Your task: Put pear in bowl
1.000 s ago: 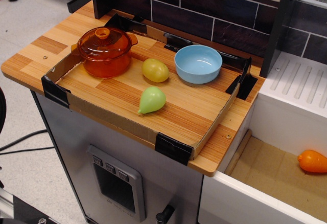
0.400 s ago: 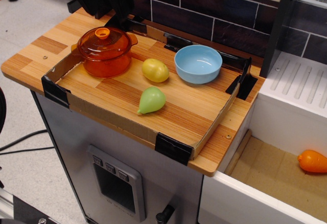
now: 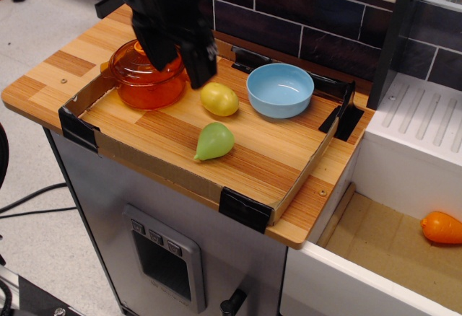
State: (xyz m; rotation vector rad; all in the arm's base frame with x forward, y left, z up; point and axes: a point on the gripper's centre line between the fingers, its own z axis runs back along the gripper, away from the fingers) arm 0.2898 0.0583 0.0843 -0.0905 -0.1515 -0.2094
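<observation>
The black two-fingered tool (image 3: pixel 180 62) hangs above the orange transparent lidded pot (image 3: pixel 144 78), its fingers spread apart and gripping nothing. The pale green teardrop-shaped plastic pear (image 3: pixel 214 141) lies on the striped wooden worktop (image 3: pixel 281 157), its tip pointing toward the front edge, just in front of the rounder yellow fruit (image 3: pixel 219 99). The round light blue glossy bowl (image 3: pixel 280 90) stands behind it to the right, apart from the pear.

Pale green pear (image 3: pixel 214 141), light blue (glossy) bowl (image 3: pixel 280 90).
</observation>
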